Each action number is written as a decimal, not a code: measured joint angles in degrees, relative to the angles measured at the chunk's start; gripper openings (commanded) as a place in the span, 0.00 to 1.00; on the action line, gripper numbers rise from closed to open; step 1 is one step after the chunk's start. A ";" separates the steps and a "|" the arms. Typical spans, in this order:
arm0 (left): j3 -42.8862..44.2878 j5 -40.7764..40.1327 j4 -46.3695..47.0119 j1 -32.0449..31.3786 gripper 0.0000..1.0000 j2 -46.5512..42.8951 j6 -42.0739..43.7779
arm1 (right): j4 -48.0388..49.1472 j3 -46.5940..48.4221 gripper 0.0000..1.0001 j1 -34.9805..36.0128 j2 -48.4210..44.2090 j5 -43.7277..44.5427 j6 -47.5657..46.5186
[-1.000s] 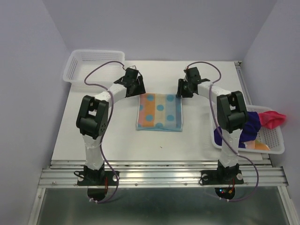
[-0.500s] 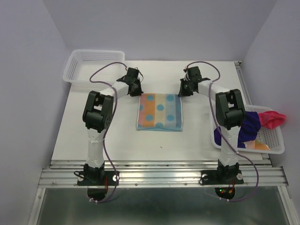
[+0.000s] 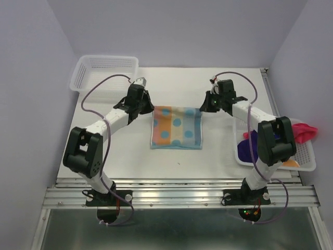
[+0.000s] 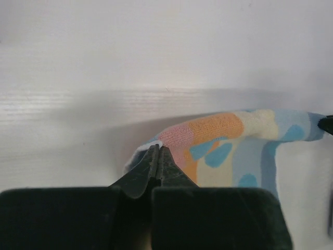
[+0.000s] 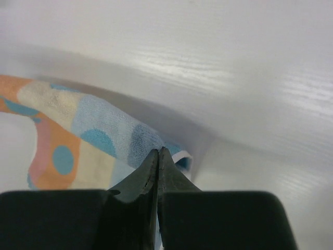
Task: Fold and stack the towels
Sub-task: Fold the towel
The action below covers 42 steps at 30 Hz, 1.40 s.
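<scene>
While both arms stretch out over the white bench (image 3: 208, 156), the patterned towel (image 3: 176, 126) lies right in the middle of it. It's light blue, orange and white with blue dots, and its near edge is flat on the surface.

Left hand (image 4: 158, 151) first: the wrist view shows its two fingers pressed tight together, pinching the towel's far left corner. That corner is up off the bench, with a shadow underneath.

Over to the right hand (image 5: 157, 153), and it's the same story. The fingers are closed to a sliver on the far right corner, with a bit of white hem peeking out beside the tips. Between the two grips the towel's far edge arches clear of the bench, and the cloth slopes down from there toward the arms' bases.

Off to the right, a white mesh basket (image 3: 304, 167) sits at the bench's edge. The deep purple towel (image 3: 243, 151) is bunched at its left end, and the pink-red towel (image 3: 307, 130) hangs over its right rim. A scrap of orange shows at its near side, too small to tell more. The right arm's elbow crosses above this basket.

In the far left corner a second white mesh basket (image 3: 78, 79) stands well apart from the patterned towel, behind the left arm's reach.
</scene>
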 measured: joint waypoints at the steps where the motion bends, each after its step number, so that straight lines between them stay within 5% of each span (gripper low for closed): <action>1: -2.67 -0.07 2.08 -0.44 0.00 -2.91 -0.39 | 0.81 -2.34 0.01 0.09 -2.49 -0.44 0.37; 13: -28.70 -2.64 7.39 -6.97 0.00 -23.85 -7.85 | 4.31 -25.40 0.01 6.05 -23.98 -2.47 5.44; 26: -40.04 -3.72 8.57 -7.34 0.00 -34.51 -13.40 | 5.16 -34.42 0.04 7.54 -31.54 -1.38 9.66; 29: -40.15 -2.86 8.57 -7.41 0.16 -34.99 -13.90 | 5.42 -34.86 0.14 7.54 -31.69 -1.38 10.05; 31: -40.15 -2.27 8.22 -7.48 0.38 -34.97 -14.21 | 5.66 -35.89 0.20 7.54 -31.67 -1.40 10.25; 32: -40.19 -1.97 7.80 -7.61 0.59 -34.99 -14.43 | 5.64 -36.24 0.23 7.54 -31.63 -1.38 10.43; 35: -40.63 -1.46 5.95 -7.76 0.78 -35.41 -14.86 | 5.11 -37.11 0.58 7.54 -31.26 -1.31 10.58; 36: -40.96 -1.38 4.66 -7.80 0.98 -36.33 -15.10 | 5.11 -37.27 0.98 7.54 -31.28 -1.16 10.34; 42: -41.05 -2.25 1.97 -7.85 0.99 -42.64 -15.76 | 4.76 -37.33 1.00 7.54 -34.80 -0.28 10.62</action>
